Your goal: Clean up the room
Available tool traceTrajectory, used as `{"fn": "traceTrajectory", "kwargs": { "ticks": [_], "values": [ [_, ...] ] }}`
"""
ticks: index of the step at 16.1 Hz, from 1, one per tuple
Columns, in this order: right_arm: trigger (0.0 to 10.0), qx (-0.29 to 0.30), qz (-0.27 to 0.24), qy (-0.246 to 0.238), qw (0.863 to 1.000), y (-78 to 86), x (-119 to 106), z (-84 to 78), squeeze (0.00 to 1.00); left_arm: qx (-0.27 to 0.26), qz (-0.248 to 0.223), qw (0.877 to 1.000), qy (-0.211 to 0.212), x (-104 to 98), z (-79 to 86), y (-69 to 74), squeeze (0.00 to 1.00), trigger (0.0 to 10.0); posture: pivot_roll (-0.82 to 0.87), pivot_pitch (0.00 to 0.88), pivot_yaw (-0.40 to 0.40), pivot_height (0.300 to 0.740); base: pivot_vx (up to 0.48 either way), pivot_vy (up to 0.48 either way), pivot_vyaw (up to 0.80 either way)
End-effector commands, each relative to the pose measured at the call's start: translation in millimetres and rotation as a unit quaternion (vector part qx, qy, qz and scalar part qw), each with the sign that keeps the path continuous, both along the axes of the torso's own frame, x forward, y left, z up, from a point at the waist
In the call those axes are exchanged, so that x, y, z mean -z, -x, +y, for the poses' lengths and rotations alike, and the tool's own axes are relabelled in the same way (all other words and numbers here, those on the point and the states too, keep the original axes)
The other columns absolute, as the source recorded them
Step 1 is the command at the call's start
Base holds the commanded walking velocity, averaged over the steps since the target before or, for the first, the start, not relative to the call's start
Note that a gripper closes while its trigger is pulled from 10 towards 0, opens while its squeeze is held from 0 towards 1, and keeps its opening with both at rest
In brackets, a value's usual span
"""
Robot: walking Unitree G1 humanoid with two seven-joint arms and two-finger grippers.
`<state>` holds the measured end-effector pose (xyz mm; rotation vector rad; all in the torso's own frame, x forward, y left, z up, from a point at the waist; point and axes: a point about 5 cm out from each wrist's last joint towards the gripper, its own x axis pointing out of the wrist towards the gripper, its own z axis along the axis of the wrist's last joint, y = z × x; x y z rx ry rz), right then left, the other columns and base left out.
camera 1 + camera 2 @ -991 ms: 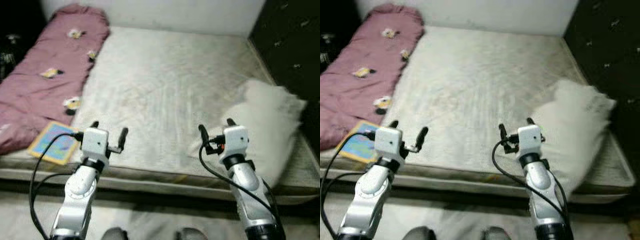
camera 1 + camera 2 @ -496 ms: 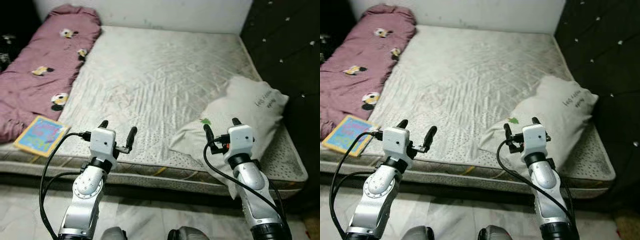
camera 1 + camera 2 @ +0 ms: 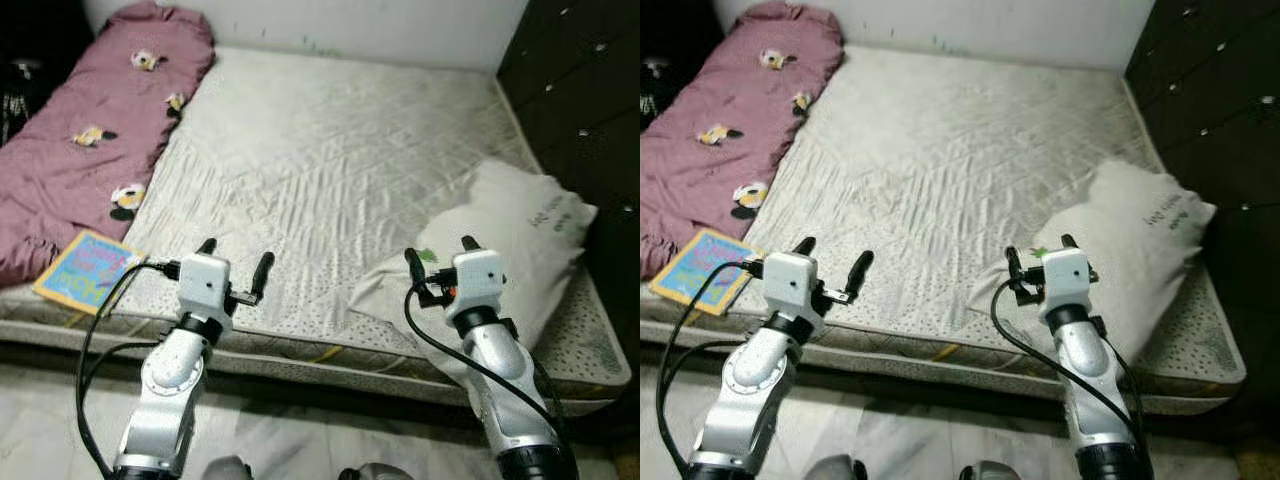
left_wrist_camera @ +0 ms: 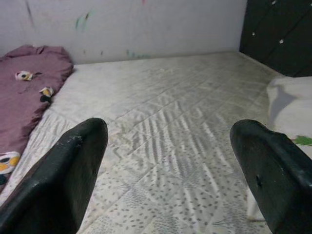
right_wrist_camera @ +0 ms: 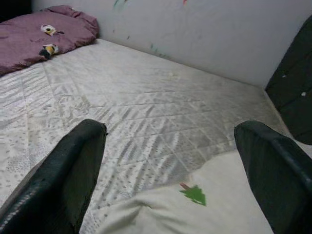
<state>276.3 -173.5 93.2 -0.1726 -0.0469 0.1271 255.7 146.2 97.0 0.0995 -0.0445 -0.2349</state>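
- On the mattress [image 3: 330, 160], seen from the left eye: a white pillow [image 3: 500, 245] lies at the near corner beside the dark headboard [image 3: 580, 90], and a pink quilt [image 3: 90, 130] runs along the opposite edge with a book [image 3: 88, 270] at its near end. The pillow looks soft and light; it should crumple under a pinch, so the loose near corner seems the best hold.
- Right eye: the left gripper [image 3: 830, 262] hangs over the near edge of the mattress, fingers apart, holding nothing. The right gripper [image 3: 1038, 258] hovers well above the pillow's near corner, fingers spread and empty. Small dark writing sits on the pillow's far end, too small to read.
- Left wrist: both fingers [image 4: 73, 175] stand wide apart over bare mattress, the pillow's edge off to one side.
- Right wrist: the pillow's corner lies below the spread fingers [image 5: 73, 170], and a small green tree mark [image 5: 194, 194] is printed on the cloth. It may be a logo; no words go with it.
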Motion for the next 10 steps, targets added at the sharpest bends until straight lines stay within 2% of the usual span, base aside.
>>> {"fn": "traceTrajectory", "kwargs": {
  "ticks": [1, 3, 9, 10],
  "values": [
    [10.0, 0.010, 0.002, 0.001, 1.000, -1.1, 0.1, -4.4, 0.00, 0.006, -0.009, 1.000, 0.000, -3.7, -2.6, -1.7, 0.00, 10.0, -0.02, 0.073, -0.033, 0.740, 0.304, 0.000, -0.48],
    [10.0, 0.010, 0.002, 0.001, 1.000, -1.4, 0.2, -4.5, 0.00, 0.005, -0.009, 1.000, 0.000, -3.6, -2.6, -1.8, 0.00, 10.0, -0.02, 0.073, -0.033, 0.740, 0.302, 0.000, 0.00],
    [10.0, 0.011, 0.004, 0.001, 1.000, -1.5, 0.9, -4.6, 0.00, -0.003, -0.005, 1.000, -0.006, -2.3, -2.4, -2.1, 0.00, 10.0, -0.02, 0.073, -0.034, 0.740, 0.000, 0.000, 0.00],
    [10.0, 0.011, 0.006, 0.000, 1.000, -1.0, 1.3, -4.2, 0.00, -0.002, -0.006, 1.000, -0.007, -2.5, -2.2, -1.4, 0.00, 10.0, -0.02, 0.076, -0.034, 0.740, 0.000, 0.000, -0.56]
  ]
}}
